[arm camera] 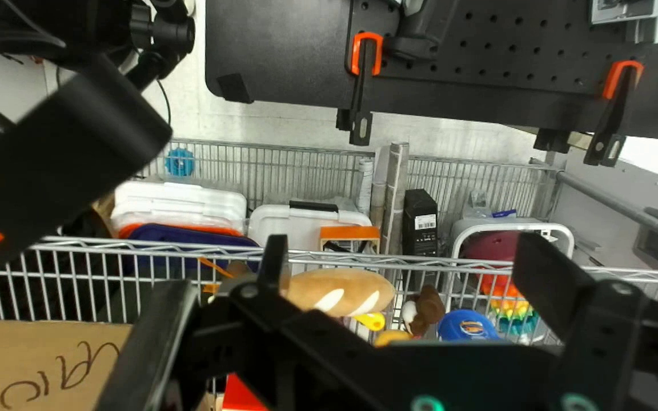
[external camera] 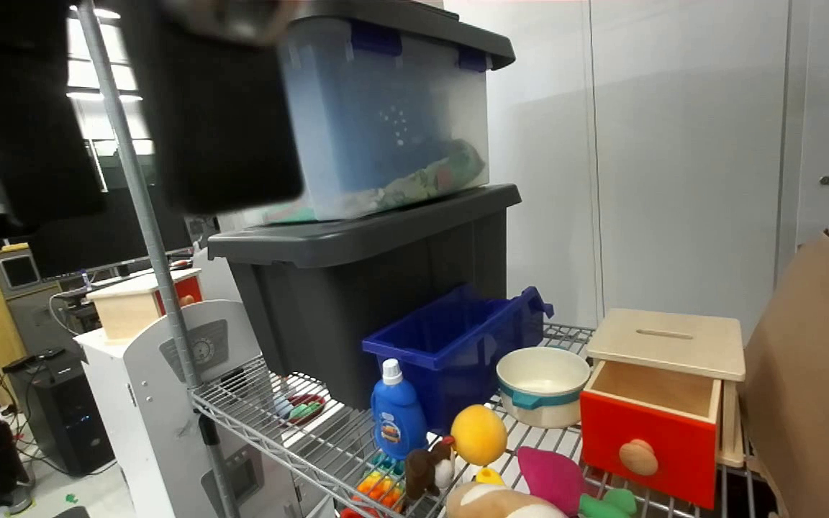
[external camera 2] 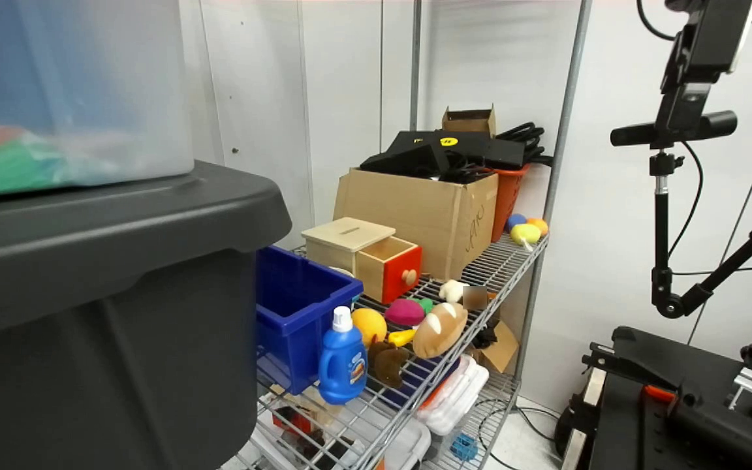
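Nearest, the gripper (arm camera: 402, 251) stands with its fingers (arm camera: 275, 260) spread wide and hides most of the wooden drawer box (external camera 2: 371, 274) from the wrist view. Beyond it, before the drawer box's red front, lies the plush loaf (external camera: 476, 500), cropped at the bottom in an exterior view: soft, tan, rounded, with pale slashes, its long axis roughly parallel to that front, one end toward the blue bottle (external camera 2: 342, 369). Farther off, a smooth plastic bin (external camera 2: 303, 354) and a cardboard carton (external camera 2: 428, 215) (its handwriting (arm camera: 66, 374) hard to read) flank the drawer box
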Available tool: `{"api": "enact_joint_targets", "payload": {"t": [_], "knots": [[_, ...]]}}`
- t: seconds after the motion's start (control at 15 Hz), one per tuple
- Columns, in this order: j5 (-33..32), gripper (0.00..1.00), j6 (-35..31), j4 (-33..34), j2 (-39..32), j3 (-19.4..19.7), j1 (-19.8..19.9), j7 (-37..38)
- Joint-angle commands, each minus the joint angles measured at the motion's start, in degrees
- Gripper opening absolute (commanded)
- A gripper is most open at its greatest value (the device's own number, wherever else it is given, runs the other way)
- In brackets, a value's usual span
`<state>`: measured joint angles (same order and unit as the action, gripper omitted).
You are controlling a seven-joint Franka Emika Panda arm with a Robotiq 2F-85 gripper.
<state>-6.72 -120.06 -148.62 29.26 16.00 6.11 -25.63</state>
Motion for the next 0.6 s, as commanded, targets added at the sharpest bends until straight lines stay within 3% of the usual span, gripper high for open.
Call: {"api": "enact_joint_targets", "payload": {"t": [0.0, 0.53], "knots": [[1.63, 1.00, 1.72, 4.63, -4.17, -2.84, -2.25, 1.04], [4.97, 1.00, 0.37, 9.33, -10.54, -6.54, -2.28, 13.27]]}}
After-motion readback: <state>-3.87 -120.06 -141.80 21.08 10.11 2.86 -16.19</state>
